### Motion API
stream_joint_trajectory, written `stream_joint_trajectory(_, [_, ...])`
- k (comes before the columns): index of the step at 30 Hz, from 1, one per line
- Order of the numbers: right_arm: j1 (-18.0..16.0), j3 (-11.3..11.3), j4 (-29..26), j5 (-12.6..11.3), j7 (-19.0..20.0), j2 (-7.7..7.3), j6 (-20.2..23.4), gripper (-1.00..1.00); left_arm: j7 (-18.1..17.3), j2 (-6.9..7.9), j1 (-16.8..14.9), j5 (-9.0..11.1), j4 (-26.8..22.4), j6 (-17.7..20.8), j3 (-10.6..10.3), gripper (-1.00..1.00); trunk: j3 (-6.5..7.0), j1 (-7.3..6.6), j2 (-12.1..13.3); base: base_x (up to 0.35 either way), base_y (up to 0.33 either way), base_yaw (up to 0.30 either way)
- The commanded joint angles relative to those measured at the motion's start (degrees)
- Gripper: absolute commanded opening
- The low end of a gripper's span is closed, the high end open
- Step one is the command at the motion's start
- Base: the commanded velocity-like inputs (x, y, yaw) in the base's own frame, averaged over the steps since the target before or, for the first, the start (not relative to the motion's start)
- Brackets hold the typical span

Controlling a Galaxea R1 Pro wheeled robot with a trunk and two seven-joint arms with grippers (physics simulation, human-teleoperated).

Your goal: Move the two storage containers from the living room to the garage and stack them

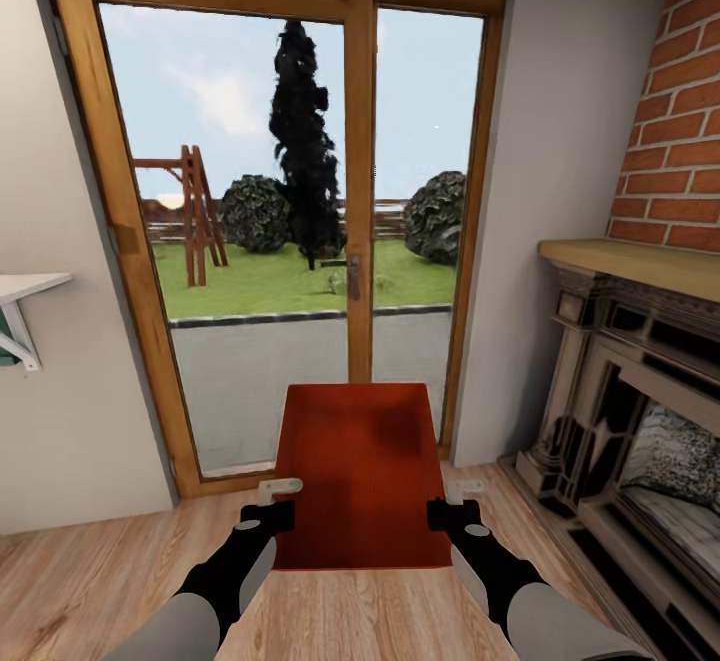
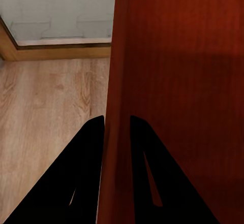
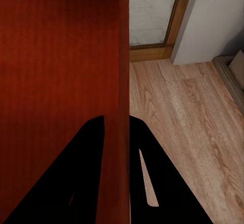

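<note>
Both pincers, left (image 1: 268, 511) and right (image 1: 452, 511), are clamped on opposite side walls of one orange bin (image 1: 362, 471), held above the wood floor (image 1: 80, 581). Carrying is in hand; turning away from the glass doors (image 1: 290, 241) toward the garage is judged next.

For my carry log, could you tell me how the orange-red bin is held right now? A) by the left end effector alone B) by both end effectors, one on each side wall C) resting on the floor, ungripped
B: the left end effector and right end effector each pinch a side wall of the storage container, above the wood plank floor.

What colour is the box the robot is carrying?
The storage container is orange-red with a finely ribbed bottom, clearest in the head view.
</note>
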Motion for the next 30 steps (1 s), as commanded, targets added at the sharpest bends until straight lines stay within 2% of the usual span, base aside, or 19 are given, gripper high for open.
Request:
stream_joint_trajectory(1, [0.0,0.0,0.1,-0.5,-0.4,0.13,-0.1,-1.00,0.6,-0.06,0.0,-1.0,-0.3,0.4,1.1,-1.00,-0.02,0.02,0.0,0.000,-0.014,0.000])
stream_joint_trajectory(21, [0.0,0.0,0.1,-0.5,-0.4,0.13,-0.1,-1.00,0.5,-0.07,0.0,-0.2,-0.3,0.4,1.1,-1.00,-0.02,0.02,0.0,0.000,0.000,0.000])
stream_joint_trajectory(30, [0.0,0.0,0.1,-0.5,-0.4,0.19,-0.1,-1.00,0.5,0.03,0.0,0.1,-0.3,0.4,1.1,-1.00,-0.02,0.02,0.0,0.000,-0.226,0.000])
